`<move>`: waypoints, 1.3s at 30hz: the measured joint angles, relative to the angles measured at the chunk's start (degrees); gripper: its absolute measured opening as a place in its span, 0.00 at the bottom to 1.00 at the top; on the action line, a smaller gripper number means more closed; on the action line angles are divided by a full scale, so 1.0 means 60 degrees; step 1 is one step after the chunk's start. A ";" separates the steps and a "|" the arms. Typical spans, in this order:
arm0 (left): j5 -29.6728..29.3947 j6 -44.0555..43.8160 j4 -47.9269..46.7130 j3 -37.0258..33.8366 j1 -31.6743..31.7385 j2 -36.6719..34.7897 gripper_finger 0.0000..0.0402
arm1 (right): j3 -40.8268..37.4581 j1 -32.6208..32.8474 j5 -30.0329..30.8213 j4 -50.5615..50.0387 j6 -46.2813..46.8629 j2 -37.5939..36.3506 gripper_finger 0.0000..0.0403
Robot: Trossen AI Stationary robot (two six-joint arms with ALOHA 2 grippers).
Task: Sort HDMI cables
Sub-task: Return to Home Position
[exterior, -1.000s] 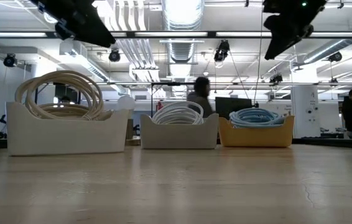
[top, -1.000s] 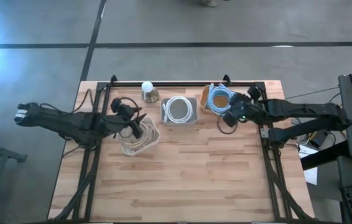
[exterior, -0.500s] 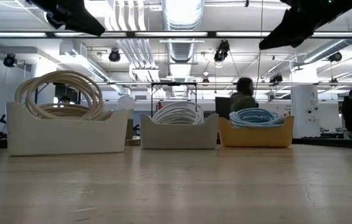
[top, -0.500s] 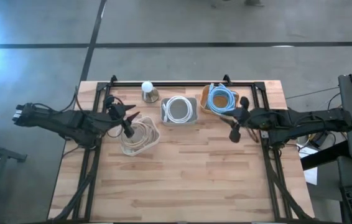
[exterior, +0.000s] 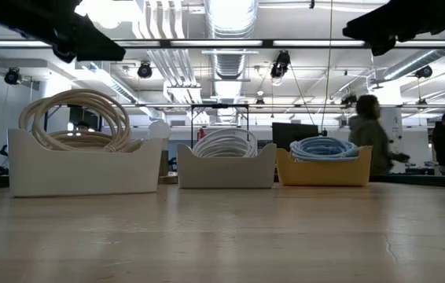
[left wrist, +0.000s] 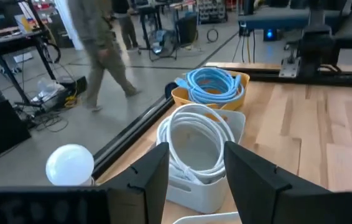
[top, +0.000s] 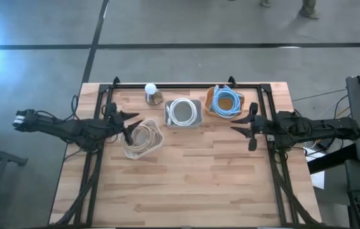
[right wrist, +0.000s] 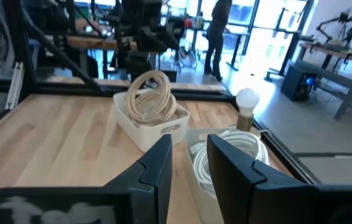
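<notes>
Three coiled cable bunches sit in bins along the far side of the table. Beige coils (top: 140, 136) lie in the white bin (exterior: 81, 170) at the left. White coils (top: 182, 111) fill the grey bin (left wrist: 208, 190) in the middle. Light blue coils (top: 228, 100) rest in the orange bin (exterior: 323, 173) at the right. My left gripper (top: 129, 123) hovers open just left of the white bin, above the table. My right gripper (top: 247, 130) hangs open near the table's right edge, on the near side of the orange bin. Both hold nothing.
A white round bulb on a small base (top: 151, 93) stands at the far edge, left of the grey bin. A black frame rail (top: 186, 85) runs along the far edge. The near half of the wooden table (top: 186, 184) shows bare boards. A person (exterior: 370, 145) walks in the room behind.
My right gripper has drawn back from above the orange bin toward the table's right and near side. My left gripper has barely moved and is still near the beige coils. The cables have stayed in their bins.
</notes>
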 joint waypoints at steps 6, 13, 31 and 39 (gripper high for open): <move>0.0001 0.0004 0.0134 -0.0519 0.0015 -0.1157 0.40 | -0.0452 0.0000 0.0001 -0.0013 -0.0070 -0.1192 0.22; 0.0409 -0.0021 0.0109 -0.0973 0.0011 -0.2281 0.40 | -0.1229 0.0000 0.0000 -0.0052 -0.0080 -0.2574 0.24; 0.0644 0.0436 0.0104 -0.1484 0.0007 -0.4008 0.40 | -0.2034 -0.0004 -0.0494 -0.0130 -0.0310 -0.4318 0.22; 0.0654 0.0468 0.0151 -0.2124 0.0014 -0.5040 0.40 | -0.2062 -0.0004 -0.1143 -0.0142 -0.0294 -0.4385 0.21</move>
